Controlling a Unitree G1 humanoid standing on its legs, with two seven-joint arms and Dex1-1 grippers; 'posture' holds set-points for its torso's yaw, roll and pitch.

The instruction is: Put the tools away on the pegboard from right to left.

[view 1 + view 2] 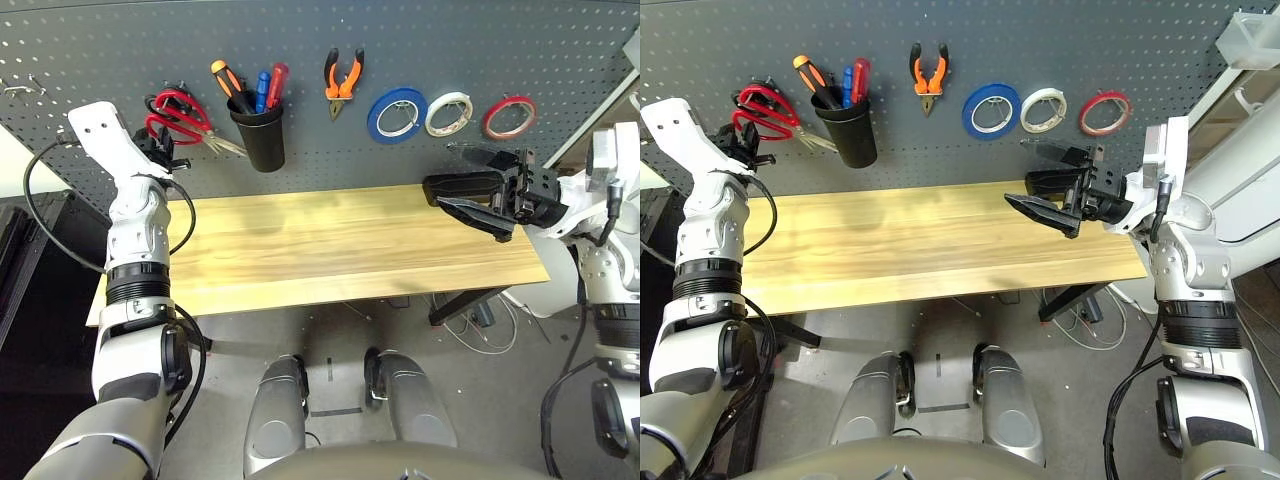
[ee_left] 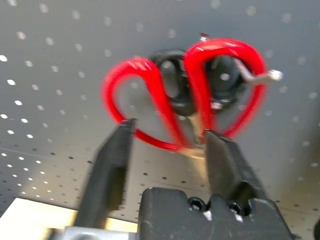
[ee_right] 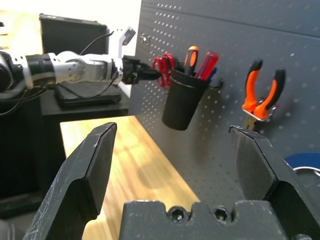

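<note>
A: On the pegboard point(image 1: 90, 50), far left, the red scissors point(image 1: 178, 115) hang on a hook; left end effector point(image 2: 167, 142) is spread open around the handle loops, gripping nothing.

B: Other tools?

A: Red tape ring point(image 1: 508, 117), pliers point(image 1: 342, 80) and screwdriver point(image 1: 276, 84) in the black cup point(image 1: 258, 136) are up. Tabletop point(image 1: 330, 245) looks bare. Right end effector point(image 1: 478, 190) hovers open, empty.

B: Risk?

A: A finger point(image 2: 112, 167) snagging a loop on pull-back could drag the scissors off the hook.
</note>
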